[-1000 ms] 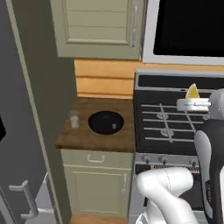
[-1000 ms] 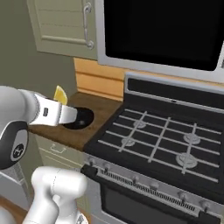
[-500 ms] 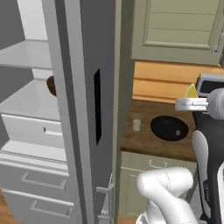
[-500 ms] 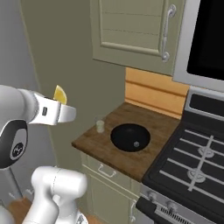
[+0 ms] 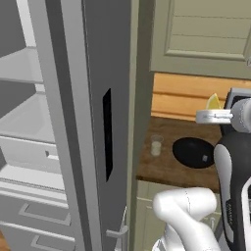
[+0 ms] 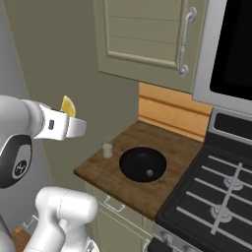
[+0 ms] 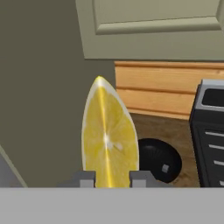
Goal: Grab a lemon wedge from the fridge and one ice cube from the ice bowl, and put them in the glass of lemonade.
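Claw: the claw is pinching the lemon wedge between its two fingertips, jaws narrowed onto the fruit's sides; in the left base view the claw is hanging in the air above the tabletop, and in the right base view the claw is sitting level at the end of the white arm.
Lemon wedge: it is standing upright between the fingertips, point up, rising well above them; bright yellow flesh with a pale rind edge and a light centre line. In the left base view the lemon wedge is poking up from the claw, and likewise in the right base view.
Ice bowl: the ice bowl is sitting on the tabletop below and beyond the claw; round, shallow, all black, with one small pale cube inside. It is also showing in the left base view and behind the wedge in the hand view.
Glass of lemonade: the glass of lemonade is standing upright just beside the bowl, near the tabletop's edge by the wall; clear, with pale liquid, also seen from the left.
Tabletop: the tabletop is brown wood.
Fridge: the fridge is standing open, grey, its pale shelves showing.
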